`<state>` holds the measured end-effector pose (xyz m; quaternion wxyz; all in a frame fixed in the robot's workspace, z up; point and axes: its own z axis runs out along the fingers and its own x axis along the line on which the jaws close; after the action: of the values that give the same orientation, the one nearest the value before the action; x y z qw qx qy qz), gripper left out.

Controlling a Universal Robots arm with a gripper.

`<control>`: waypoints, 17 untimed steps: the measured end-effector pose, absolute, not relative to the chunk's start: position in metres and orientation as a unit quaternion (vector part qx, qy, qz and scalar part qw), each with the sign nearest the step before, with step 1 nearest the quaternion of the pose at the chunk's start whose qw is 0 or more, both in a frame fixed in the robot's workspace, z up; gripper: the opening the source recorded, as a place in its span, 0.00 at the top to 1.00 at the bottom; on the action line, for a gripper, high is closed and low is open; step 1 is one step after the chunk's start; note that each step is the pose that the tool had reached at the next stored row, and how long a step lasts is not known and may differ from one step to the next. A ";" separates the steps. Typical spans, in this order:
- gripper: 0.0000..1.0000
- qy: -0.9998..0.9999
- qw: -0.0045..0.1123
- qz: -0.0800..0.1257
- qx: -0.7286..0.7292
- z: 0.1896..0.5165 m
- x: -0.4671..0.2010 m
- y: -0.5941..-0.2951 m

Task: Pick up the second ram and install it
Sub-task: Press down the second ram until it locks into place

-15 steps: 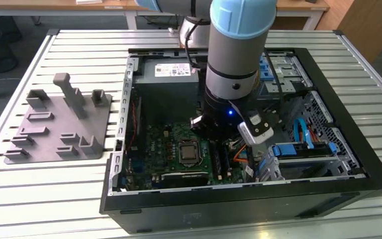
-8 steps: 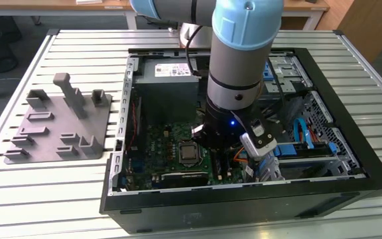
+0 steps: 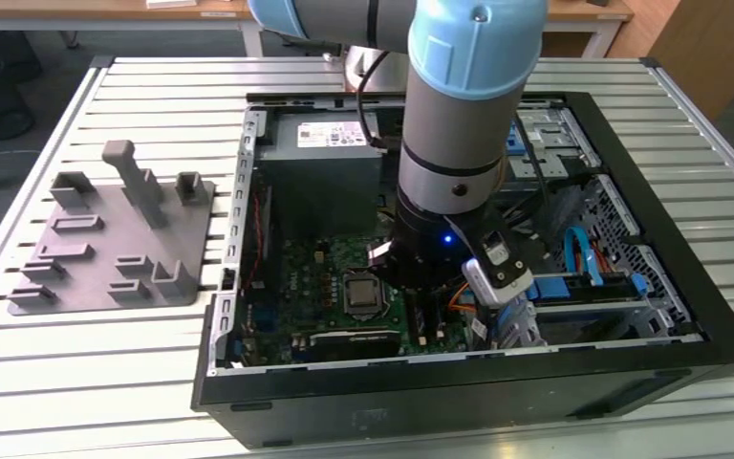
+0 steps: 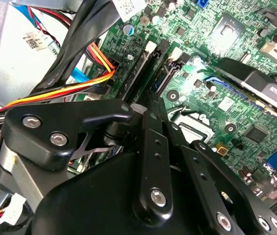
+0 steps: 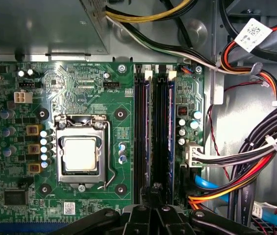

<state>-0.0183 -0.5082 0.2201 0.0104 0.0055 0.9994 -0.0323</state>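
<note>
Now your gripper (image 5: 154, 215) sits low at the frame's bottom centre in the first wrist view, over the memory slots (image 5: 154, 132); it's fully shut. The second ram (image 5: 163, 132) appears seated there; press evenly, keeping square to the motherboard (image 5: 79, 88).

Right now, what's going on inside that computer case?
The robot arm has reached down into the open computer case, with its hand low over the motherboard's memory slots, beside the processor socket. Long thin modules appear to sit in the slots; the hand grips none of them. A grey fixture stands on the table outside the case.
</note>
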 end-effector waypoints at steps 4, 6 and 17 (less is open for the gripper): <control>0.90 0.999 0.010 -0.032 0.006 0.220 -0.018 -0.508; 0.90 0.999 0.010 -0.032 0.006 0.220 -0.018 -0.509; 0.90 0.999 0.010 -0.032 0.006 0.220 -0.018 -0.512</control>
<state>-0.0183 -0.5118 0.2198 0.0104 0.0055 0.9994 -0.0325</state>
